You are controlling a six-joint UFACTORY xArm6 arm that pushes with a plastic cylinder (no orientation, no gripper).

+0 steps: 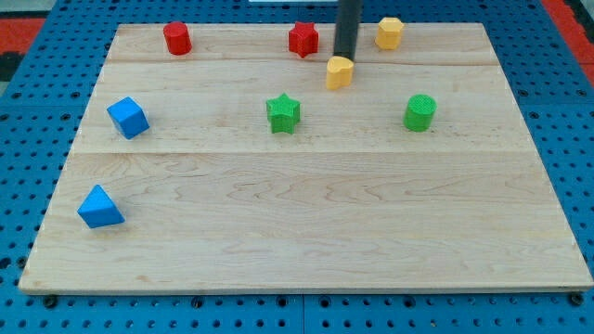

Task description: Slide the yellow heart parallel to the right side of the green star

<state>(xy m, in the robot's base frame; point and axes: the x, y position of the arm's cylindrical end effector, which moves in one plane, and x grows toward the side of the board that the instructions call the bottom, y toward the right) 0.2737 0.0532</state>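
The yellow heart [340, 71] lies on the wooden board [306, 232] near the view's top, above and to the right of the green star [283, 113]. My tip [346, 57] stands right behind the heart, at its upper edge, touching or nearly touching it. The rod rises out of the view's top. The green star sits near the board's middle, a little left of the heart.
A red star [303, 39] lies left of the rod, a yellow hexagon [389, 32] to its right. A red cylinder [177, 38] is at top left, a green cylinder [419, 112] at right. A blue cube [128, 118] and a blue triangle [99, 208] sit at left.
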